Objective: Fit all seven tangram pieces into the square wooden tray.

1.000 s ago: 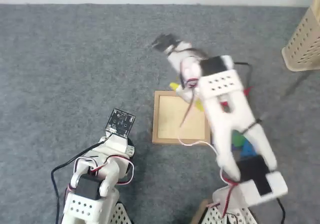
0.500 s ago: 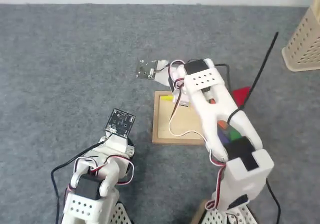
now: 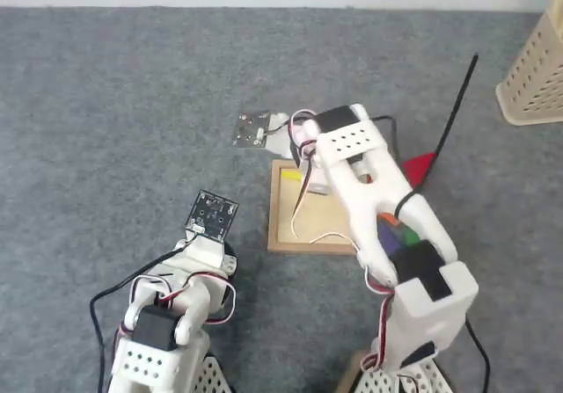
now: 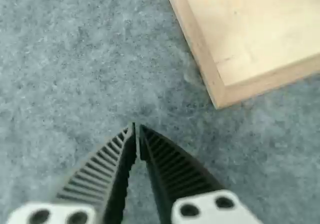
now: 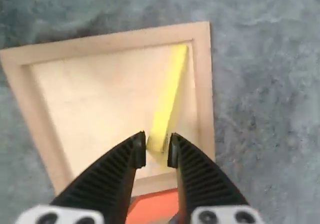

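High view, left arm [image 3: 171,318]: nearest of all, folded low at the near edge of the grey bench [image 3: 123,103].
Left claw [image 4: 136,129]: closed, its toothed fingers all but meeting at the tips with nothing between them. It hangs over bare bench, just off one corner of the tray.
Square wooden tray [image 3: 278,226]: flat on the bench between the two arms, a little beyond the left arm's wrist.
Right arm [image 3: 387,226]: stretches from the near edge out over the tray's right side, with its wrist above the far rim.
Right claw [image 5: 156,143]: gripping one end of the yellow piece, a finger on either side of it.
Yellow piece [image 5: 171,93]: inside the tray, flat, standing on its edge along one inner wall. From above it sits by the far rim.
Orange-red piece [image 5: 155,204]: just outside the tray's rim, seen between the right claw's fingers.
Coloured pieces [image 3: 403,232]: a small cluster on the bench to the right of the tray, green and orange among them, partly hidden by the right arm.
Red piece [image 3: 422,164]: on the bench beyond that cluster, apart from the tray.
Black cable [image 3: 457,103]: runs slantwise past the red piece.
Basket [image 3: 537,68]: pale and slotted, at the far right edge, well apart from everything else.
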